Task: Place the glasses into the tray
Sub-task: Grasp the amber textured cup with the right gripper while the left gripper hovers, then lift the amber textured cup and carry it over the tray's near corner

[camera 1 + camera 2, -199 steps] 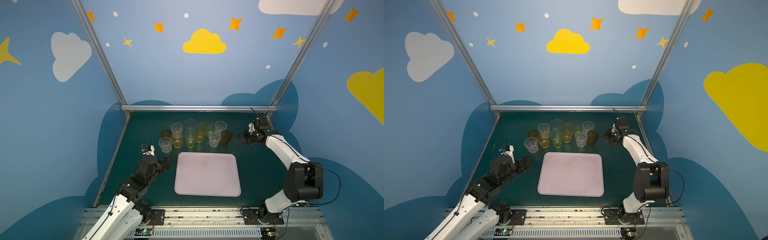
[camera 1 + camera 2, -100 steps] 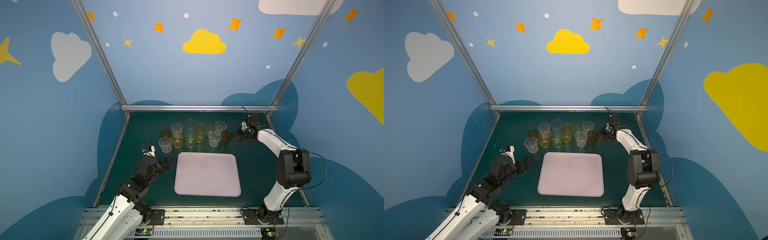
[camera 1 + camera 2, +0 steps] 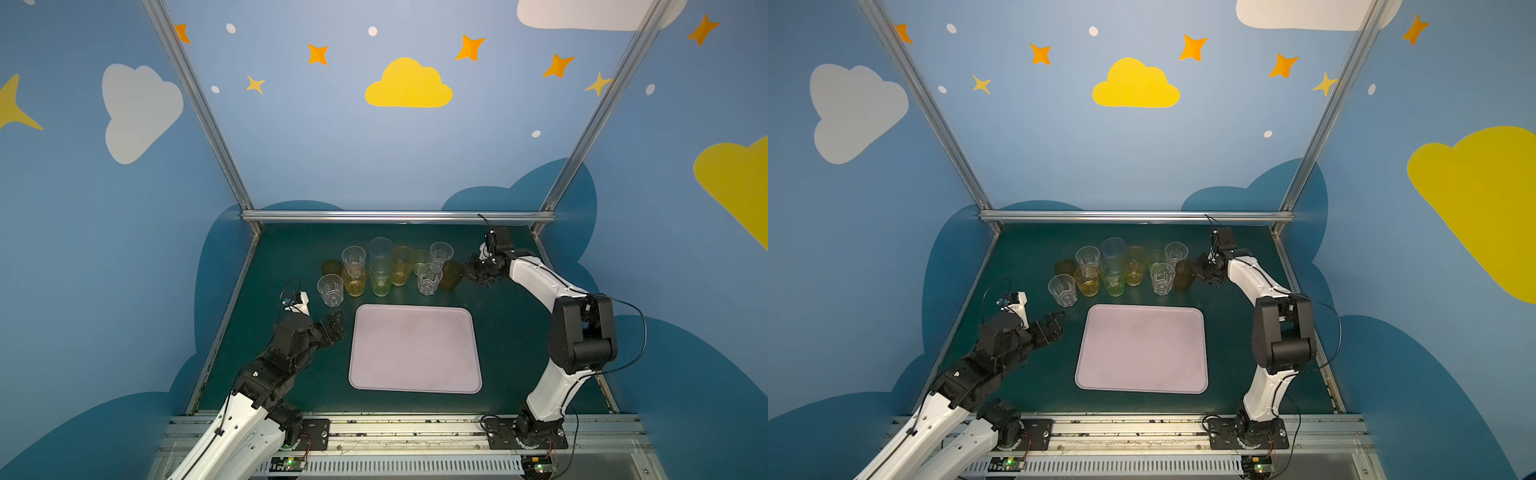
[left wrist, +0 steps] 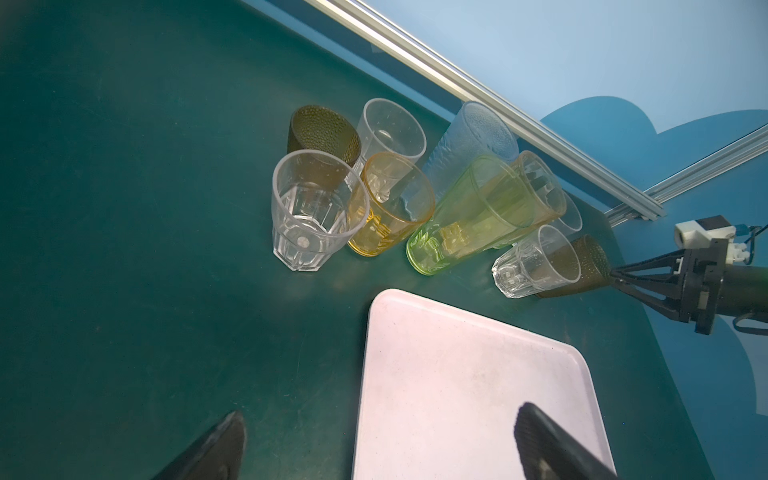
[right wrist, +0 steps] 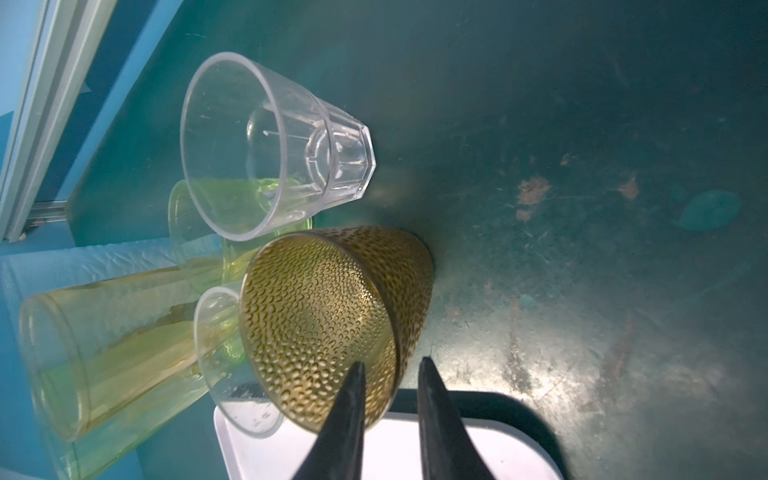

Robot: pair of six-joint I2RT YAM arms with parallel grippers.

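Observation:
Several glasses stand bunched on the green table behind the pink tray (image 3: 415,374) (image 3: 1142,357) (image 4: 457,374). Among them are a clear one (image 3: 331,289) (image 4: 316,216), a short amber one (image 3: 354,280), a tall green one (image 3: 380,277) and a dimpled brown glass (image 3: 451,274) (image 3: 1183,274) (image 5: 316,316) at the right end. My right gripper (image 3: 467,272) (image 3: 1199,270) (image 5: 391,365) is closed narrow on that brown glass's rim, one finger inside and one outside. My left gripper (image 3: 334,328) (image 3: 1054,326) (image 4: 379,413) hangs open and empty by the tray's far left corner.
A second brown glass (image 3: 331,266) stands at the cluster's left end, and a pale blue tall one (image 3: 380,247) at the back. An aluminium rail (image 3: 399,216) runs along the table's far edge. Blue walls close in on both sides.
My right arm has swung left from the back right corner to the brown glass, and its jaws have narrowed onto the rim. The left arm has barely moved.

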